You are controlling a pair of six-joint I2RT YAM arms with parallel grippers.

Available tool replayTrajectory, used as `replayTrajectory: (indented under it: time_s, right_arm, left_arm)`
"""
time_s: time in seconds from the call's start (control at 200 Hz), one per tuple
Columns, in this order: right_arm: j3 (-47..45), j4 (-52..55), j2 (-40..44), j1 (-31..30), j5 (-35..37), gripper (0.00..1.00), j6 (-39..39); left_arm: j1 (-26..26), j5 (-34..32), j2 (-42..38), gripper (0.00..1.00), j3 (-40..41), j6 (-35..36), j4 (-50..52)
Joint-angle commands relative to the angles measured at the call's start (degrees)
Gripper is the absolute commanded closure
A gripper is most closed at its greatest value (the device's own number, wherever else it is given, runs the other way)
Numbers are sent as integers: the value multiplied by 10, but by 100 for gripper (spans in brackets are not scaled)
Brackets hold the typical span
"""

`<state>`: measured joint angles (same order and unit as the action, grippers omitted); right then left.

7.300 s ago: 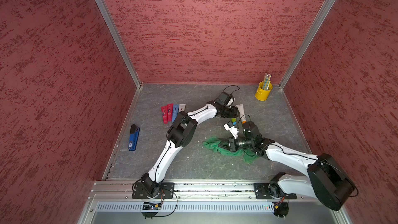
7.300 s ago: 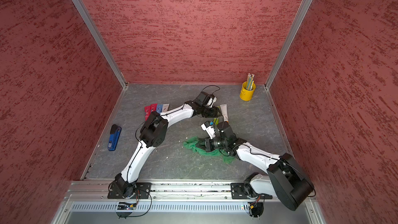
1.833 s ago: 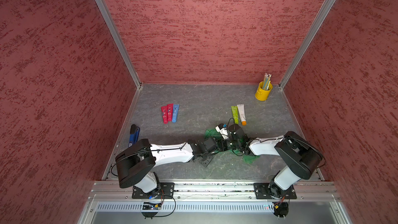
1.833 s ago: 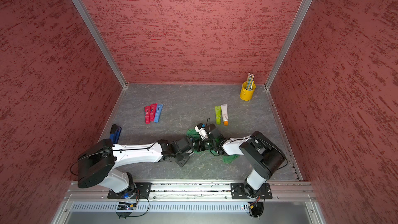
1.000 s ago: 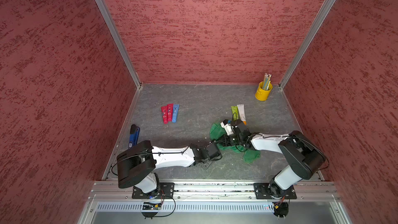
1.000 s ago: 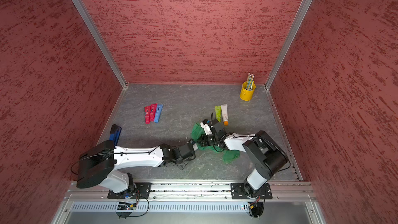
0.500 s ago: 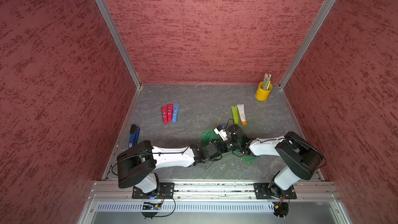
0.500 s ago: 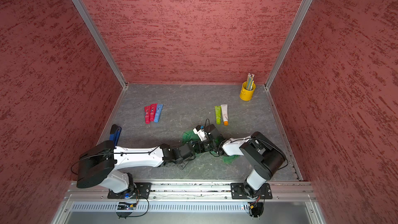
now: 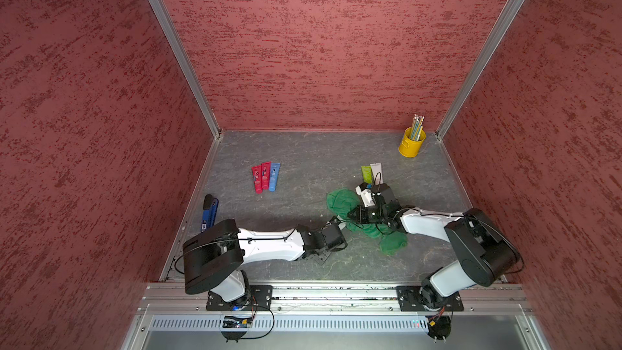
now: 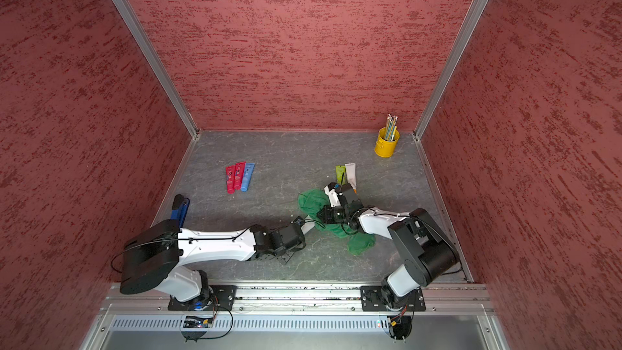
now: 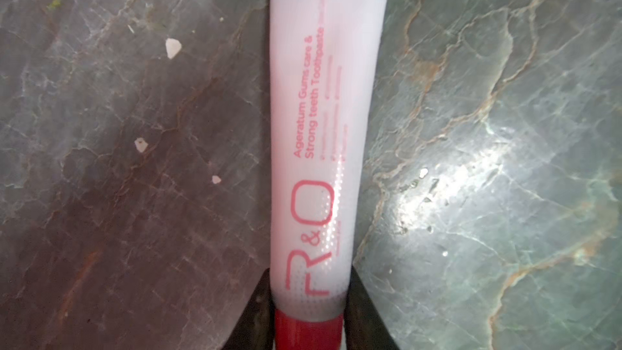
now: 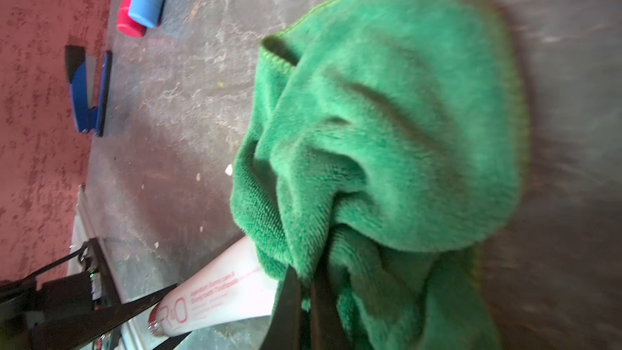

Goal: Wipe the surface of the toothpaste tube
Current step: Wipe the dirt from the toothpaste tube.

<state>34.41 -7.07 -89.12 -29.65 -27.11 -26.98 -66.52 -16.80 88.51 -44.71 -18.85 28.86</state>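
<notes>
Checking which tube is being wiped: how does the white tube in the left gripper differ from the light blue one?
The white tube has a red cap; the light blue tube's is blue. The left gripper clamps the white tube near its cap; the light blue tube lies free beside two red tubes. The green cloth meets the white tube's far end but lies apart from the light blue tube.

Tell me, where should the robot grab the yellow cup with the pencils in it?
Best guess: take the yellow cup by its round side, coming in level from the front. It stands upright in the far corner, so the walls close off the back and one side. The pencils stick out of the top, so a pincer coming straight down would likely bump them.
</notes>
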Motion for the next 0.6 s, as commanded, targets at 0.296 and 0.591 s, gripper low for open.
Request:
replayTrajectory:
  time_s: [0.296,0.591]
  right_arm:
    - [-35,-107,-35,-124,-146,100,-64]
    - [-14,-4,-42,-54,-17,100,-1]
  left_arm:
    - [6,-4,9,99,2,-3,1]
    - [3,-8,2,99,6,-5,0]
